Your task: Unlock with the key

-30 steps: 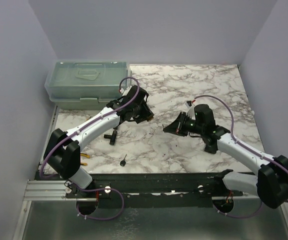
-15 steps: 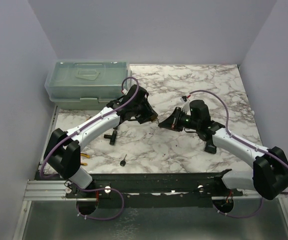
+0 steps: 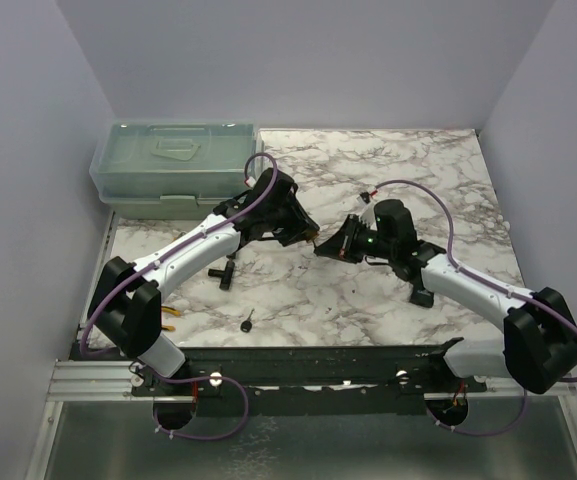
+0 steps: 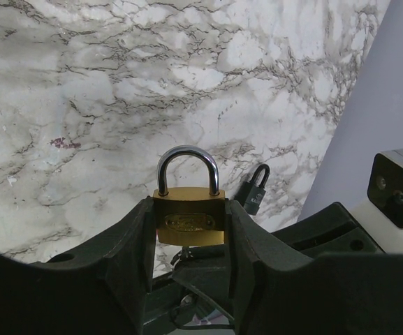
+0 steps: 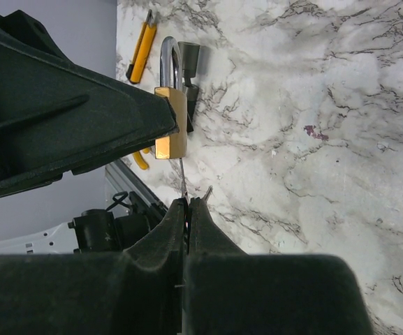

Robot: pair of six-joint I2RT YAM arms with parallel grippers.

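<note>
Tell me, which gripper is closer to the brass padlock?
Left. The left gripper clamps the brass padlock by its body; the right gripper sits just off its base, pinching a thin metal blade aimed at it.

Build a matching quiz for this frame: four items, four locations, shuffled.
1 brass padlock
2 small black padlock
3 yellow-handled pliers
4 key blade

A pinched in the shut right gripper
B near-left corner of the marble table
C clamped in the left gripper
D on the marble, right of the brass padlock in the left wrist view

Pairs: 1-C, 2-D, 3-B, 4-A
</note>
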